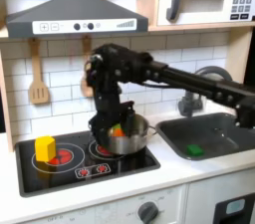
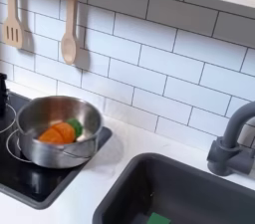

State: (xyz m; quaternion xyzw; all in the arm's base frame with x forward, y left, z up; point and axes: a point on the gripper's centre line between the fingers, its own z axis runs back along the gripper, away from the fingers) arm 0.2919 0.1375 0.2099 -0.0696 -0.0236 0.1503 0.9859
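Note:
In the first exterior view my gripper [image 1: 112, 128] hangs low over the steel pot [image 1: 127, 138] on the right burner. Its fingers [image 1: 98, 125] stand apart at the pot's left rim, so it is open with nothing in it. An orange and green toy vegetable [image 1: 119, 130] lies inside the pot, seen closer in the second exterior view as the vegetable [image 2: 63, 131] in the pot [image 2: 40, 148]. A yellow block [image 1: 45, 148] stands alone on the left burner, well left of the gripper. A dark piece of the arm [image 2: 2, 89] pokes in at the second exterior view's left edge.
The black stove top [image 1: 60, 173] lies left of a dark sink [image 1: 214, 133] holding a green item [image 1: 194, 149]. A faucet [image 2: 231, 143] rises beside the sink. A wooden spatula [image 2: 12, 19] and spoon [image 2: 68, 29] hang on the tiled wall.

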